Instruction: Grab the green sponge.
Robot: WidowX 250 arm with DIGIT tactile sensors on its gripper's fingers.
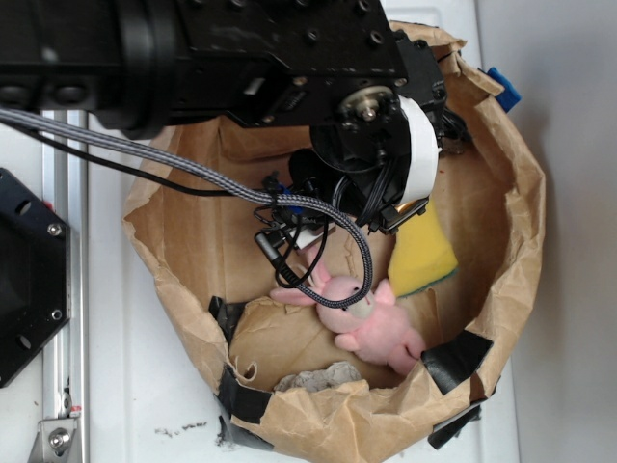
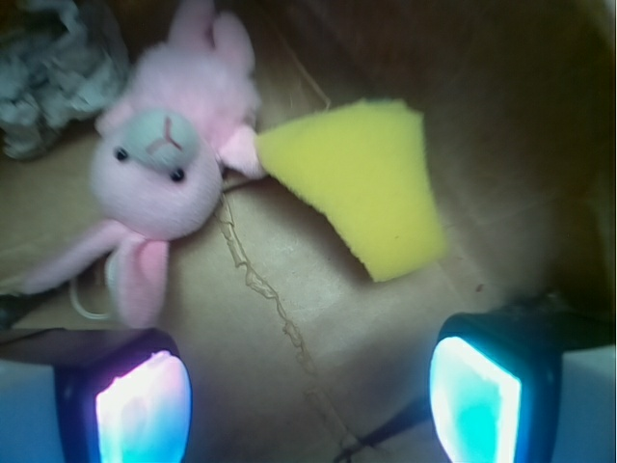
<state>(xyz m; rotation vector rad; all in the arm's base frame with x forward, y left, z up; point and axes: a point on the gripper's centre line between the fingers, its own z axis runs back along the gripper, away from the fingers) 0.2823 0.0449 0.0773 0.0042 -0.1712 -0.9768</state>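
End effector [image 2: 308, 395] spread wide, empty, above bag floor. Green sponge [image 2: 362, 183] at 1 o'clock, touching pink bunny [image 2: 159, 174]. Dark-green edge [image 1: 431, 281] seen only from exterior; grey lump [image 2: 48, 68] clearer at wrist.

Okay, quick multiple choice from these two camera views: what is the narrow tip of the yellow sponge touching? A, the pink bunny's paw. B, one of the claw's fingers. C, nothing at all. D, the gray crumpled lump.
A: in the wrist view the green sponge's pointed end meets the pink bunny's paw, while the lump sits off in the corner and the open claw hangs clear of both.
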